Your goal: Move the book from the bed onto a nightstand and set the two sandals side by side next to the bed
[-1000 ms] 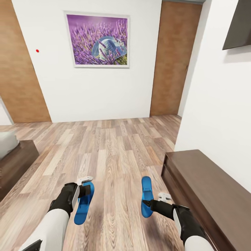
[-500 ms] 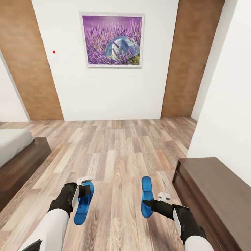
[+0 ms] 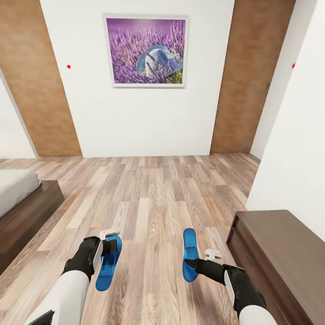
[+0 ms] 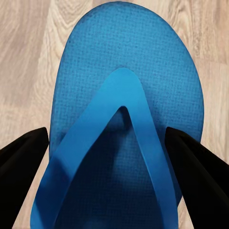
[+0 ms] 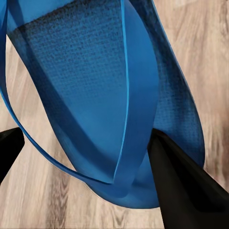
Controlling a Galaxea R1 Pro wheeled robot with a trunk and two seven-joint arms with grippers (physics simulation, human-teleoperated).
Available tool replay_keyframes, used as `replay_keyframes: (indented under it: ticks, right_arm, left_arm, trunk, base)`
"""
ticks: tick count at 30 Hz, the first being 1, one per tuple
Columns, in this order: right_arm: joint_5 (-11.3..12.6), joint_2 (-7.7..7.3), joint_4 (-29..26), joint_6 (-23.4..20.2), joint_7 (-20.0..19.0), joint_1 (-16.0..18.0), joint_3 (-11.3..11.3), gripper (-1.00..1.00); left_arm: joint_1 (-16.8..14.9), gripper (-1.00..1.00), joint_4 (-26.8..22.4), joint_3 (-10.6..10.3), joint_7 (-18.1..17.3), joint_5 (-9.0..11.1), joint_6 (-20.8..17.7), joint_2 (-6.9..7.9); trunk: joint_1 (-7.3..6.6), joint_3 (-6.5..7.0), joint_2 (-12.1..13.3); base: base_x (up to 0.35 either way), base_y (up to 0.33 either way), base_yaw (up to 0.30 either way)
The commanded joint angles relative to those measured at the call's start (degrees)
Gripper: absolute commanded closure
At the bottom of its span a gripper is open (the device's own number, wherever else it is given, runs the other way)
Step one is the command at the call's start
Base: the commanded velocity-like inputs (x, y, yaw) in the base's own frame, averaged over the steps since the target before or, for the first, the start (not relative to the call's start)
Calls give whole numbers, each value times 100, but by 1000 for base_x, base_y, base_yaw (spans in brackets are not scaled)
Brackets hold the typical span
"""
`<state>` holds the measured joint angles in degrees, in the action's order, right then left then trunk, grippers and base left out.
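I hold one bright blue sandal in each hand above the wood-plank floor. My left gripper (image 3: 109,247) is shut on the left sandal (image 3: 107,267), whose sole and strap (image 4: 125,81) lie between the black fingers (image 4: 21,153). My right gripper (image 3: 192,262) is shut on the right sandal (image 3: 190,247), held with its top facing up; its sole (image 5: 90,81) rests against one black finger (image 5: 183,191). The bed (image 3: 20,198), with grey mattress and dark frame, shows at the left edge. The book and the nightstands are out of view.
A long low dark-brown sideboard (image 3: 282,253) stands along the white wall on the right. Ahead is a white wall with a lavender picture (image 3: 146,50) between two wooden doors (image 3: 31,90) (image 3: 246,76). Open plank floor (image 3: 153,194) lies between bed and sideboard.
The whole view has swung left, so the picture, doors and sideboard sit further right and more of the bed shows. Both arms keep their pose with the sandals.
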<state>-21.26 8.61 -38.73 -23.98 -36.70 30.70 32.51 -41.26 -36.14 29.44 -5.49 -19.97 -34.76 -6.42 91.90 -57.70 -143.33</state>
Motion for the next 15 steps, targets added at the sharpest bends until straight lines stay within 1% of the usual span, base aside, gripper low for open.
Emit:
replay_keyframes:
  ticks: [1, 12, 15]
  right_arm:
    - [-36, 9, -12, -37, -56, 7, 45, 100]
    - [-36, 9, -12, -37, -54, 7, 45, 100]
    - [-36, 9, -12, -37, -44, 7, 45, 100]
  left_arm:
    - [-5, 100, -11, 44, -57, -59, -22, -9]
    - [-5, 100, -7, 46, -57, -59, -22, -14]
    - [-5, 100, -4, 44, -57, -59, -22, -16]
  trunk:
    - [1, -6, -3]
    - [1, -6, -3]
    - [1, -6, -3]
  base:
    - [209, 0, 0]
    - [216, 0, 0]
    - [217, 0, 44]
